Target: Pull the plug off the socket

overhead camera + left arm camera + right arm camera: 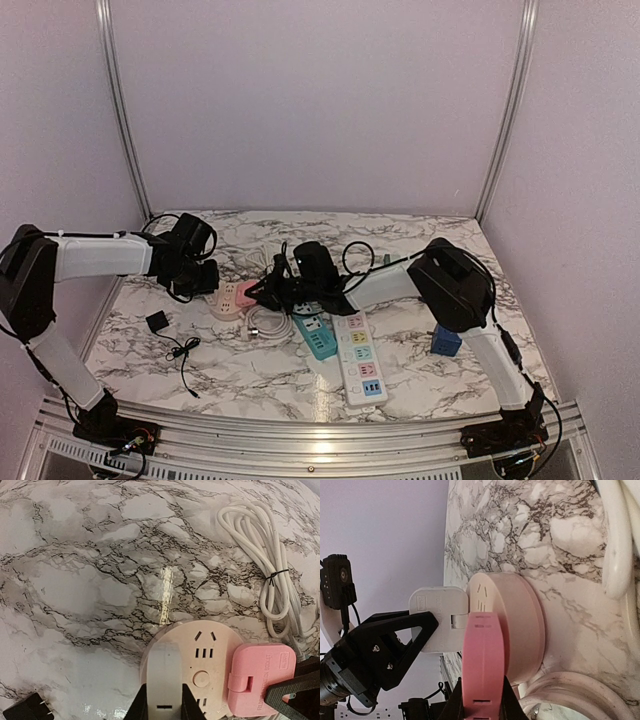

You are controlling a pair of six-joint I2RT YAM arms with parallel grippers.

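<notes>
From above, you are holding the left gripper [205, 278] and right gripper [268, 290] at the round socket [230, 300], leaving it mostly in view. Left wrist: you are squeezing the white plug [165, 670] tight, maybe to steady the socket. Right wrist: you are pinching the pink plug [482, 645], ready for pulling; the finger ends are showing at the bottom picture edge.

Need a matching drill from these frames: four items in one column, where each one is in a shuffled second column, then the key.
Column 1
1. white plug
2. pink plug
3. coiled white cable
4. blue box

Column 2
A. lying loose beside the round socket
B. in the jaws of the right gripper
C. to the right of the white power strip
D. in the jaws of the left gripper

Pairs: 1-D, 2-B, 3-A, 4-C
</notes>
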